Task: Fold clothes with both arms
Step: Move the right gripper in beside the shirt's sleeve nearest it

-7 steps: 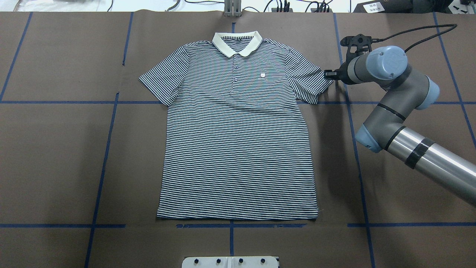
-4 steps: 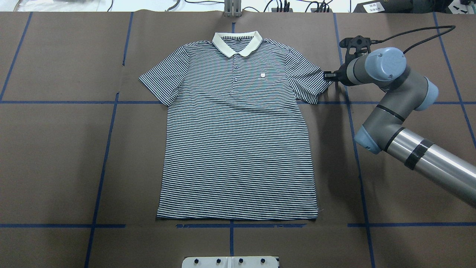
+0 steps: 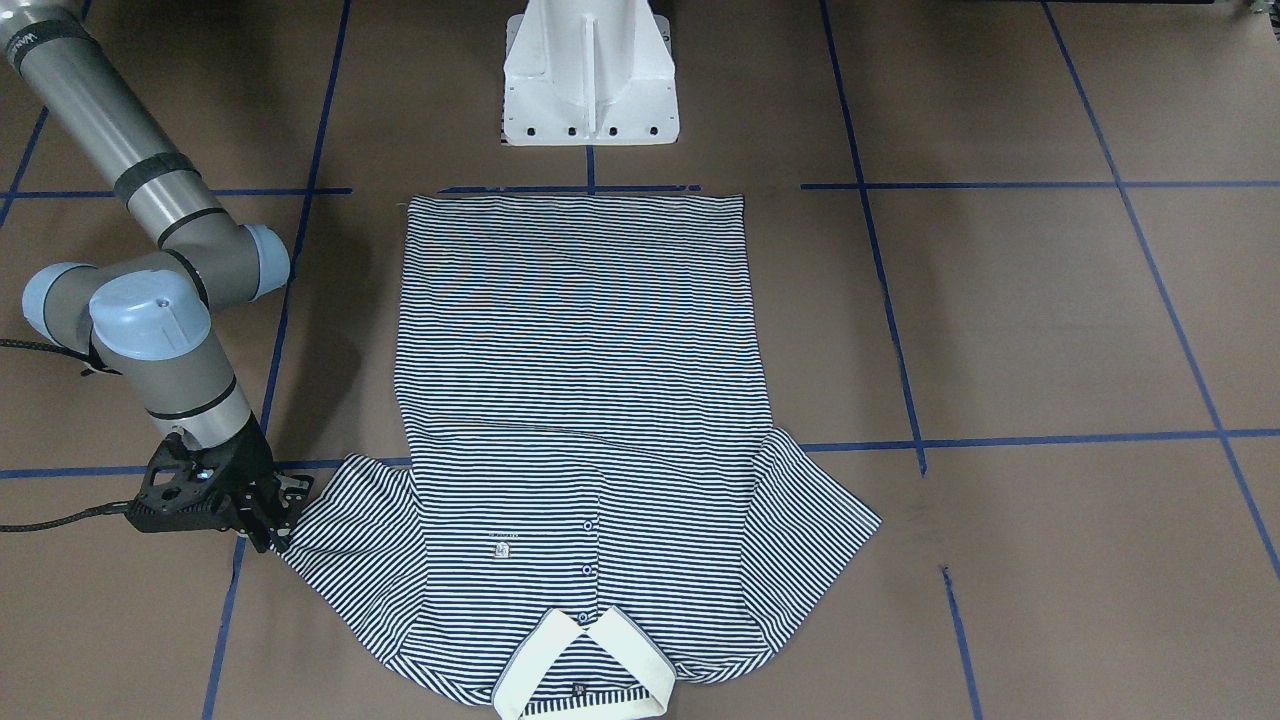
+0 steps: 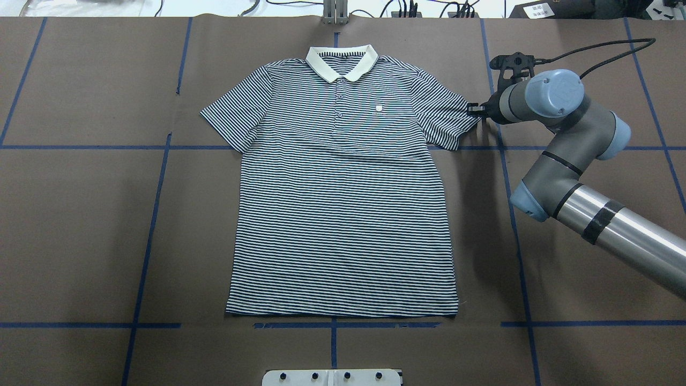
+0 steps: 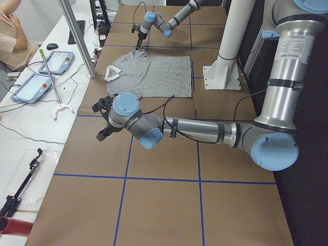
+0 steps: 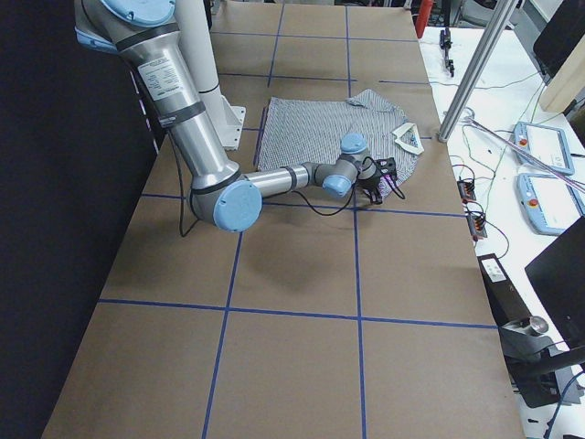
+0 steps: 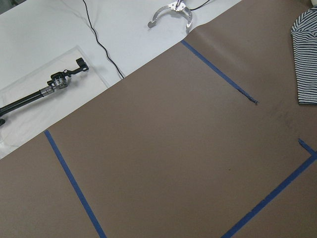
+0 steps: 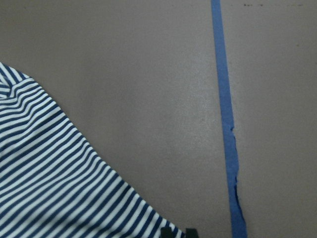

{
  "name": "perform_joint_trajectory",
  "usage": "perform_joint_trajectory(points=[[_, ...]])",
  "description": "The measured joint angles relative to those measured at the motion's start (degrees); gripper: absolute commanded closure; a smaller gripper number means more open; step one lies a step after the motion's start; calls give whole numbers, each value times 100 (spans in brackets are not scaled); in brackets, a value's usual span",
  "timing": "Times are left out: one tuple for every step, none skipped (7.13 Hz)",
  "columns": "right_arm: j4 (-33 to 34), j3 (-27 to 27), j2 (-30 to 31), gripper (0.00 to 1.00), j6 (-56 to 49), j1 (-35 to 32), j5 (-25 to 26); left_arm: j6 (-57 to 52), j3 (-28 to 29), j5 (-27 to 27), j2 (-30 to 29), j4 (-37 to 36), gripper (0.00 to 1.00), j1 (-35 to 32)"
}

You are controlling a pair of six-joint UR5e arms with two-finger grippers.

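Since a second ago my right arm has only crept, its wrist easing a touch lower beside the shirt. The polo shirt lies flat and face up in the middle of the tabletop, spread out ready for folding. The right end effector sits low at the hem of the sleeve, where I judge a pinch would start. It is still parted a little, and closing. The left end effector hangs over bare tabletop, well apart from the shirt's other sleeve. How far open it is I cannot tell.
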State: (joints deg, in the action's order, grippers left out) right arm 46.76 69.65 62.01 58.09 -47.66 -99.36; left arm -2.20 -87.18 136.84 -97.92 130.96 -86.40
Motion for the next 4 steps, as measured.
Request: perform_joint_trajectory(points=[[9,13,-41,100,31,-6,3,-2,0,0,0,0,0,0],[16,25,-64,100,48,-15,4,-6,0,0,3,0,0,0],[34,64,-76,100,56,-27,2,-8,0,0,6,0,0,0],[152,189,-83,100,73,-43,-4,-7,0,0,8,0,0,0]])
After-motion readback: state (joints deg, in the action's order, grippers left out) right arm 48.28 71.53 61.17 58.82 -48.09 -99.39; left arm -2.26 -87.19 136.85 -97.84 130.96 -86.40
